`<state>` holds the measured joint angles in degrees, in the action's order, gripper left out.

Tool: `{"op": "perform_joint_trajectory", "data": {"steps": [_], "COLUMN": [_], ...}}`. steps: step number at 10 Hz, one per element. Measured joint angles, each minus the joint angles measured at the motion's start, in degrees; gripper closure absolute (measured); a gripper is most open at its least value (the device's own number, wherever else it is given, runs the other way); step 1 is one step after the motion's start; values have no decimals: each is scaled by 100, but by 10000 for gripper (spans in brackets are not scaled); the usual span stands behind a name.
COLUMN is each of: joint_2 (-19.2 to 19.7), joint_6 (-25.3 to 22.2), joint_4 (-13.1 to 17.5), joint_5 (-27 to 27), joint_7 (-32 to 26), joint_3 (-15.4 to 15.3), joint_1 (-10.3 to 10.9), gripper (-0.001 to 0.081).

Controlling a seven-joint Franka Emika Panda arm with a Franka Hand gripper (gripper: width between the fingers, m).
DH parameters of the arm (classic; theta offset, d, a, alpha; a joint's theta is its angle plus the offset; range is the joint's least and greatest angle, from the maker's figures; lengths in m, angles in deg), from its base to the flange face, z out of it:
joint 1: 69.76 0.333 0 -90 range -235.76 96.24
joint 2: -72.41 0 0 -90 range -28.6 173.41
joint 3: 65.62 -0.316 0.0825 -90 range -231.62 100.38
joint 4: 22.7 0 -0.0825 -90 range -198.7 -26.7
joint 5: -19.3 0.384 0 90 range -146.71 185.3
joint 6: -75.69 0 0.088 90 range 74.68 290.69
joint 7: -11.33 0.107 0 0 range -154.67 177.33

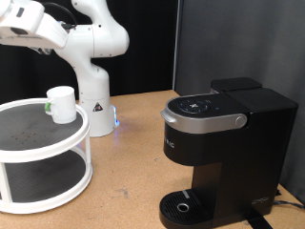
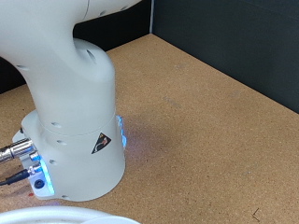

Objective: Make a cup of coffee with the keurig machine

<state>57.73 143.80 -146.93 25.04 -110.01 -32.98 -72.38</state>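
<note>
The cup is small, white and upright on the top shelf of a white two-tier round rack at the exterior view's left. The keurig machine is black with a silver-trimmed lid that is down; it stands at the exterior view's right, and its round drip base has nothing on it. My gripper is high at the exterior view's top left, above the rack and clear of the cup, partly cut off by the frame edge. Its fingers do not show in the wrist view. No pod is in view.
The arm's white base with a blue light stands behind the rack; it also fills the wrist view. A brown tabletop lies between rack and machine. The rack's rim shows in the wrist view.
</note>
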Motion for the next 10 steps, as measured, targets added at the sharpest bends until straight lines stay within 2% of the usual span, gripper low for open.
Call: {"op": "perform_joint_trajectory", "data": {"steps": [2,7,8,9,10], "joint_2": [6,97,164,224,283], "joint_6": [163,1005,1149,1268,1377], "joint_4": [-127,-619,-694,-756,-813], "joint_5": [-6,-211,-210,-210,-210], "joint_7": [3,4,4,4,3], "joint_3": [7,26,37,42,45], "joint_1": [0,-1,-2,-2,-2], "gripper": [806,806,710,710,527]}}
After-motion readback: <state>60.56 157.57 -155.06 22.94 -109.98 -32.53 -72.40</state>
